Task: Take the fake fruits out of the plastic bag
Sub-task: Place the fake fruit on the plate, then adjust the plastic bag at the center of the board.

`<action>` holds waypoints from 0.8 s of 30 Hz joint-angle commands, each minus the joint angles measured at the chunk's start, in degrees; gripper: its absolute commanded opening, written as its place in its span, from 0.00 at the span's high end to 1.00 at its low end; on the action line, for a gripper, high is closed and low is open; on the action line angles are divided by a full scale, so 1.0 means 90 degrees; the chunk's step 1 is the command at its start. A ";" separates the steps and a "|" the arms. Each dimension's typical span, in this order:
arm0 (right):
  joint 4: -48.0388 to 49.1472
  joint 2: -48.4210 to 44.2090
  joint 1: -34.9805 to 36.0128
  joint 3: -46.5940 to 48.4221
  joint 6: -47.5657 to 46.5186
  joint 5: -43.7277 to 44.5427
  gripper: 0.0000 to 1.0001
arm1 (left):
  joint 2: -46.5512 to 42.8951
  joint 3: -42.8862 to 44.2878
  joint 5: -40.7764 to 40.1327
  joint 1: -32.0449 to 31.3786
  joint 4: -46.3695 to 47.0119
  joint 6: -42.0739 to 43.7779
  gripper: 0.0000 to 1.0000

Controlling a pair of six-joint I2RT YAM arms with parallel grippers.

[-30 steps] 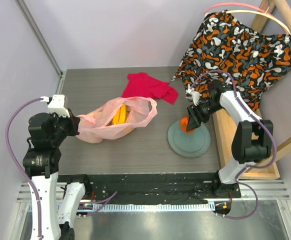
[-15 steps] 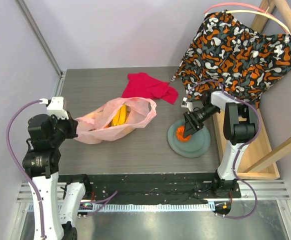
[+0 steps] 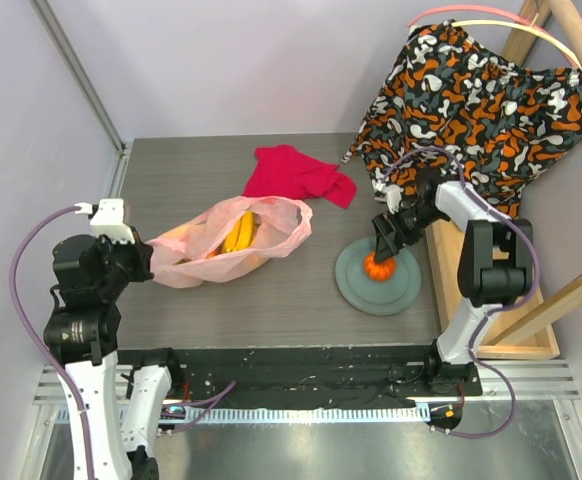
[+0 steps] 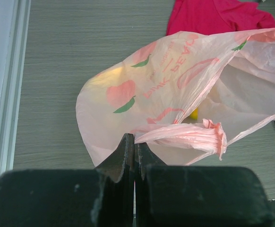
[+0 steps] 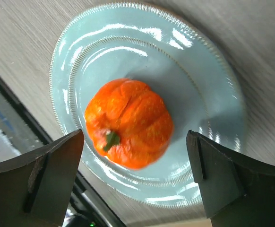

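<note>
Broadly, the grey bench (image 3: 271,300) carries everything, with a patterned cloth (image 3: 471,100) draped over a wooden frame at its far right corner, clear of the work.

The plastic bag (image 3: 226,245) lies left of centre, its mouth turned toward the right arm. That facing looks deliberate: the opening gapes on the side from which the other arm can reach in. A red cloth (image 3: 296,175) lies just beyond the bag's mouth and seems to play no part.

Right of the bag, well apart from it, sits the grey-green plate (image 3: 401,290), which appears to serve as the drop-off spot for what comes out.

Inside the bag, yellow bananas (image 3: 239,230) show through the opening, so by my judgement most of the job remains.

One orange fruit (image 5: 128,123) rests near the middle of the plate, stem tilted to one side, lying free.

The right fingers (image 5: 47,175) stand spread wide on either side of that fruit, touching neither it nor the plate; I read this as a release, with the fruit left on the dish.

The left fingers (image 4: 123,158) are pressed together on a bunched strip of the bag's pink plastic at its near-left end. Pinching there likely anchors the light, crinkly film so it cannot slide or collapse while the other arm digs for fruit.
</note>
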 commanded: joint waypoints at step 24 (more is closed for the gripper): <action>0.4147 -0.1265 0.5948 0.1905 0.2697 0.1688 0.43 | -0.1202 0.0562 0.0468 0.0070 -0.1405 0.0575 1.00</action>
